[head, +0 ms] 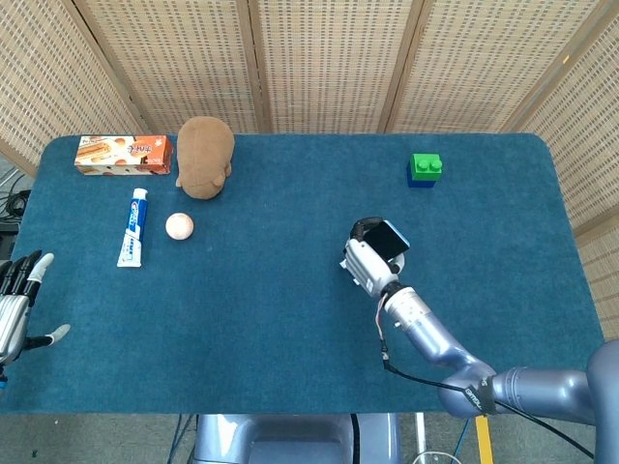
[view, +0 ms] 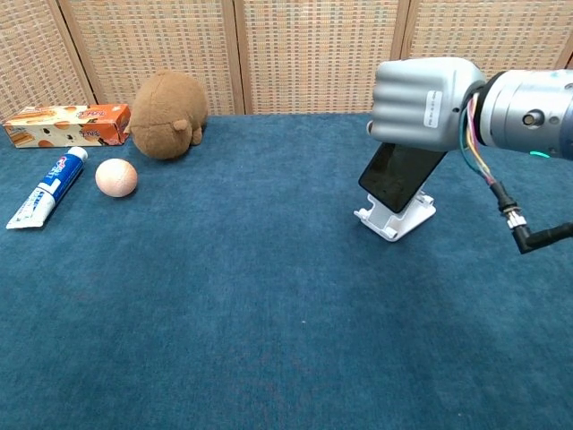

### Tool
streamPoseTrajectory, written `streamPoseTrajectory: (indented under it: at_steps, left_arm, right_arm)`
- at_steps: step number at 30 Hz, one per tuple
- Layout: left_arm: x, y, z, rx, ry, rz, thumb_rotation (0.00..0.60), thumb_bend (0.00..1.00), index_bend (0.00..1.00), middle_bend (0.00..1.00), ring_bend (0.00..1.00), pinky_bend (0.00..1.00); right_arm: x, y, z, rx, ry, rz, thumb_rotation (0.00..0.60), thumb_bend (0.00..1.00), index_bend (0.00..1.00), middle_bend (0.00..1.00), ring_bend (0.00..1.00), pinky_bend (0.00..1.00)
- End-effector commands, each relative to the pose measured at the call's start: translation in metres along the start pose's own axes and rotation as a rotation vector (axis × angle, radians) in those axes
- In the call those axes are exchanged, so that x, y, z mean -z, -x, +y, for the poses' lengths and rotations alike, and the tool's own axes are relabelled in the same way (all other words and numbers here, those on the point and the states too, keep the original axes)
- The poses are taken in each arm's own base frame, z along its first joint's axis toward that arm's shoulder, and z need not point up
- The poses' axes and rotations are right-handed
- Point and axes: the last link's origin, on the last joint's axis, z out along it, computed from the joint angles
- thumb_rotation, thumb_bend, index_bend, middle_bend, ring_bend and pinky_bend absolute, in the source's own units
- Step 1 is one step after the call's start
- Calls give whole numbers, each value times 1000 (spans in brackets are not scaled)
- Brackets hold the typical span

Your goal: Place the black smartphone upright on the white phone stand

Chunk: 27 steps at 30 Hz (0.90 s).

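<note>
**Two hands, one phone, one stand**

Two hands show in the pictures. The biggest thing is the blue table (head: 290, 319), which fills most of both views.

Next comes the right hand (view: 428, 97). It is big and grey in the chest view. It grips the top of the black smartphone (view: 400, 173), with its fingers curled around the top end. The fingertips are hidden, so I cannot tell just how they press.

The phone leans back, with its dark screen facing the chest camera. Its bottom end sits right at the white phone stand (view: 395, 218), held just above the stand's lip. It is not yet down in the stand's lip. The stand is on the table, right of the middle.

The left hand (head: 17, 304) is far away at the table's left edge, seen only from the head view. It holds nothing and its fingers are spread apart.

Along the back left sits a brown stuffed toy (view: 168, 115). Beside it lies an orange box (view: 67, 124). In front of the box lies a toothpaste tube (view: 47, 188). A small pale ball (view: 116, 177) sits just beside the tube. A green block (head: 425, 168) rests far back on the right, well apart from the rest.
</note>
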Motion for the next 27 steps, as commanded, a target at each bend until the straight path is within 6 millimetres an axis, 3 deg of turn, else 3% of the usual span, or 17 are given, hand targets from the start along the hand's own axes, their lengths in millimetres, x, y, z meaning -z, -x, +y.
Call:
streamPoseTrajectory:
  at_steps: [1,27]
  left_arm:
    - [0,0,0,1,-1,-1,600,0,0,0,0,0]
    - [-5,1,-2,4,-15,-12,600,0,0,0,0,0]
  right_arm:
    - [-3,-2,-3,22,-4,-10,600,363,509,516,468,444]
    - [-12,-10,-29,93,-66,36,600,363,509,462,429,444]
